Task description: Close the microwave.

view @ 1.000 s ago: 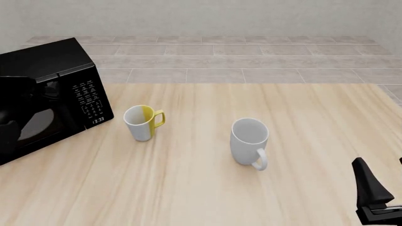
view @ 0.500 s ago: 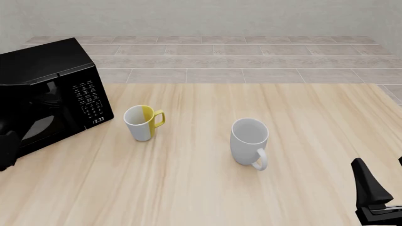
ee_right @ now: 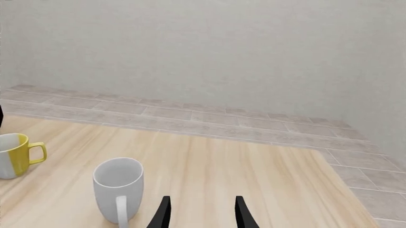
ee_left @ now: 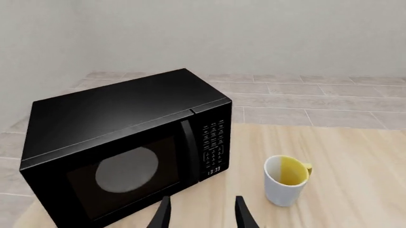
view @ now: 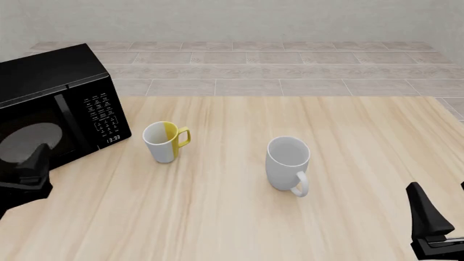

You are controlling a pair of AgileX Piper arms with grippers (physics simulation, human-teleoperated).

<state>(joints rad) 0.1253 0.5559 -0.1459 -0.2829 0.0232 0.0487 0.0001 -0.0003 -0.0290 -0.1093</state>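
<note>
The microwave is a glossy black box at the far left of the table. Its dark windowed door lies flush with the front, and the grey round plate shows through the glass. In the left wrist view the microwave also shows its door shut beside the keypad. My left gripper is open and empty, just in front of the door and apart from it; its fingers point at the door. My right gripper is open and empty at the near right corner, far from the microwave.
A white and yellow mug stands just right of the microwave; it also shows in the left wrist view. A larger white mug stands mid-table and shows in the right wrist view. Tiled floor and a wall lie beyond the table.
The left arm has drawn back from the microwave's front toward the near edge. The door now sits flush and the plate shows through it. The right arm has not moved.
</note>
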